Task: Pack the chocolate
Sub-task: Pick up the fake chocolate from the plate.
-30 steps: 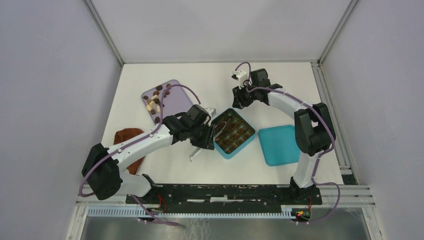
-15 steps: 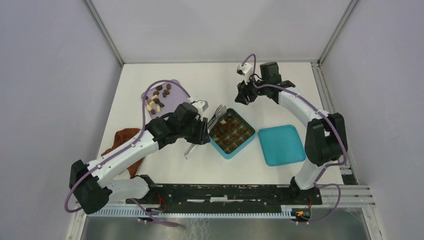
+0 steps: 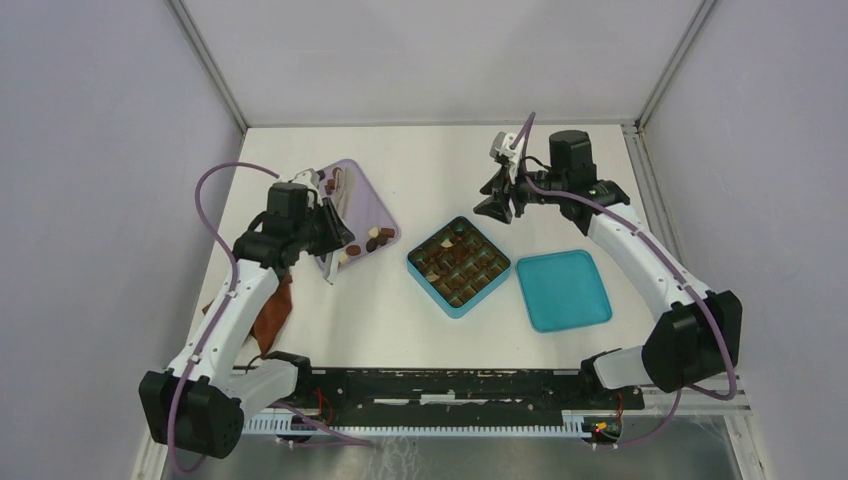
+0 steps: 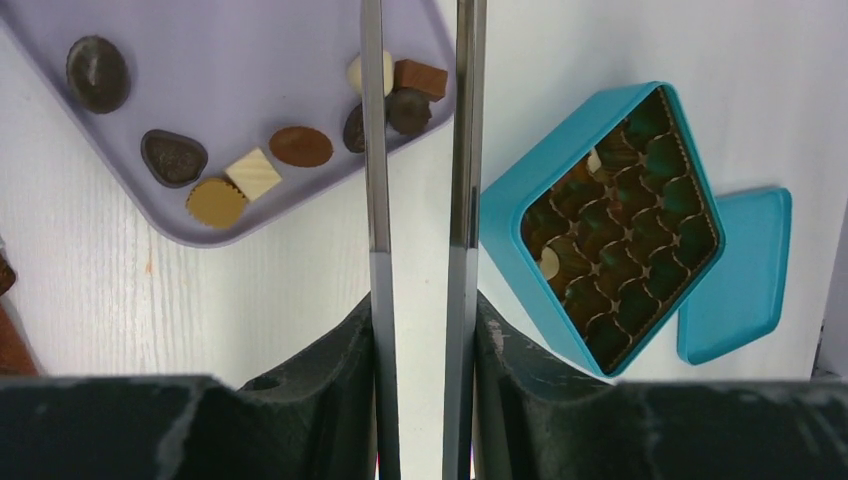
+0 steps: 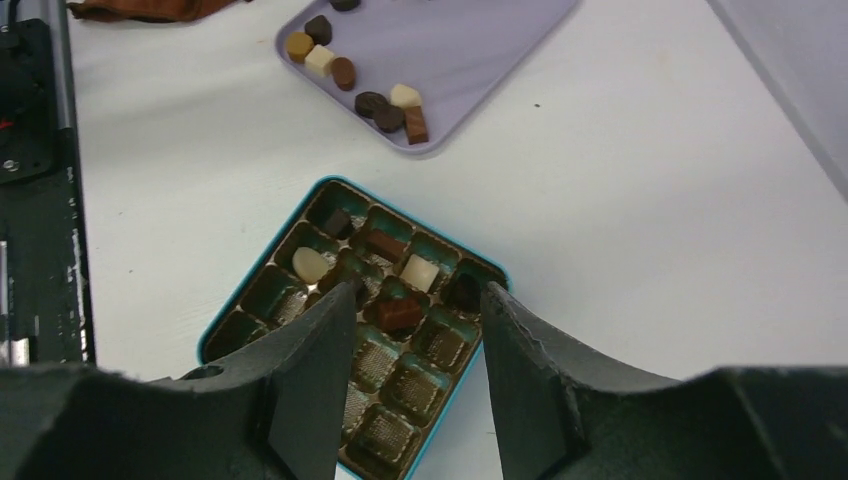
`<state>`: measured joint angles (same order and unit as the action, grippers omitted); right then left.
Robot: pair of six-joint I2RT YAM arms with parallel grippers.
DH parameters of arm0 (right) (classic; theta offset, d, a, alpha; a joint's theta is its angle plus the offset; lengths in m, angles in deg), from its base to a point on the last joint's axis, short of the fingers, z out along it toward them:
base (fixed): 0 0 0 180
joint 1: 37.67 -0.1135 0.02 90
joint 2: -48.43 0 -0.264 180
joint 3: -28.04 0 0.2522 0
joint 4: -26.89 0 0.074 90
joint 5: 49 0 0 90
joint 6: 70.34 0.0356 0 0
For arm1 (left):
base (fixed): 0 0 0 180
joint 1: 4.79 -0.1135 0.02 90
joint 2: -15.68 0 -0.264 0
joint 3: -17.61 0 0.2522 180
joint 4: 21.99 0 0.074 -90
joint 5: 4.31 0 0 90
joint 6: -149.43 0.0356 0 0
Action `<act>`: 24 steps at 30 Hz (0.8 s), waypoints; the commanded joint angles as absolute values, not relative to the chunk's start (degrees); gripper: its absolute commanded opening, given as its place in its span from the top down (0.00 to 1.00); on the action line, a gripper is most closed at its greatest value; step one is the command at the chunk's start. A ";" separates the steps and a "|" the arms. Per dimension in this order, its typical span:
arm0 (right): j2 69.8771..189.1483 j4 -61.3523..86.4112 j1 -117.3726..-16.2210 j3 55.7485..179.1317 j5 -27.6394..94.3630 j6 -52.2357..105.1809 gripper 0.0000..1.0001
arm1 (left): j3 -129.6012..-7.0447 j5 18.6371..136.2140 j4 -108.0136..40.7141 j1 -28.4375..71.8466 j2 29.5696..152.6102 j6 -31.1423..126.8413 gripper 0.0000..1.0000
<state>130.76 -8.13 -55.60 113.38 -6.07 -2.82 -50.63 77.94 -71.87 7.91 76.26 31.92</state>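
A white desk, faint wood grain showing under matt paint, carries a smooth, matt lilac plastic tray and a teal box and lid of similar plastic, the box lined with shiny, crinkled brown cells. The chocolates range from glossy dark to dull cream. A reddish-brown cloth lies in soft folds. The left claw holds bright polished-metal tongs in fingers of grainy black plastic; the right claw is all matt, rough black.

the lilac tray runs off the left wrist view's top edge, as do the left gripper's tongs crossing its corner (tips unseen); left of the tray, the cloth is a cut-off sliver.
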 commanded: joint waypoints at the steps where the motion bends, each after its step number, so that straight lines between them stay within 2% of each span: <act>1: 127.97 -3.25 -55.67 107.44 -11.02 -2.20 0.45 | -48.46 75.09 -68.81 4.65 76.54 31.31 0.62; 7: 127.62 -3.23 -55.59 105.67 -14.72 -2.31 0.45 | -49.76 73.57 -68.97 0.36 82.14 27.37 0.63; 13: 126.94 -2.42 -55.59 104.56 -17.23 -1.29 0.45 | -53.77 75.74 -73.24 -0.05 87.25 22.96 0.63; 24: 128.30 -1.74 -55.59 103.71 -19.12 -0.03 0.45 | -53.99 78.73 -74.97 -0.05 91.06 16.02 0.63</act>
<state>128.09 -3.91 -55.63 103.78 -16.51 -0.94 -51.97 77.72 -75.22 0.16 89.94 21.23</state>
